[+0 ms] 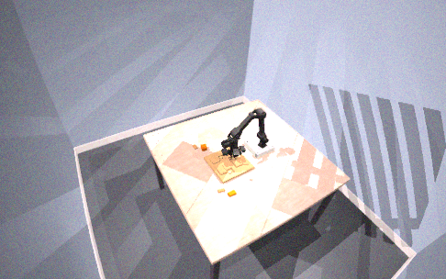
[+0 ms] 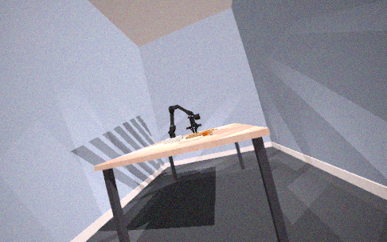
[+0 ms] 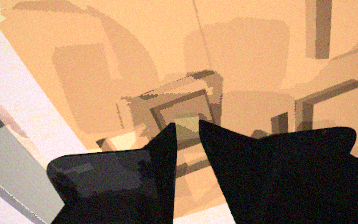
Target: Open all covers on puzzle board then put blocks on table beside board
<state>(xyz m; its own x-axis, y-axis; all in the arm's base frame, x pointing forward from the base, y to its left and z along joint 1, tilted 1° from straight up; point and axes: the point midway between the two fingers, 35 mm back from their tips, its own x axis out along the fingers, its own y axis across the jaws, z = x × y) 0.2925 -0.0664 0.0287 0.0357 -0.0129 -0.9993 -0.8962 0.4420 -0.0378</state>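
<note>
The wooden puzzle board [image 1: 241, 172] [image 3: 240, 65] lies on the table under the hand. My gripper [image 1: 234, 157] [image 2: 194, 131] [image 3: 186, 126] points down over the board's edge area nearest the arm base. In the wrist view its fingers are shut on a small pale yellow-green block [image 3: 187, 132], inside a square dark-edged recess in the board. Whether the block is clear of the recess floor cannot be told. An orange block [image 1: 204, 147] [image 2: 205, 134] lies beyond the board, and a yellow-orange block [image 1: 231, 194] lies on its near side. The covers are hard to make out under the shadows.
A small tan piece [image 1: 221, 190] lies beside the yellow-orange block, and another small brownish piece [image 1: 195, 147] beside the orange one. The arm's white base plate [image 1: 261, 150] stands close to the board. Raised strips [image 3: 323, 30] and dark slots show on the board.
</note>
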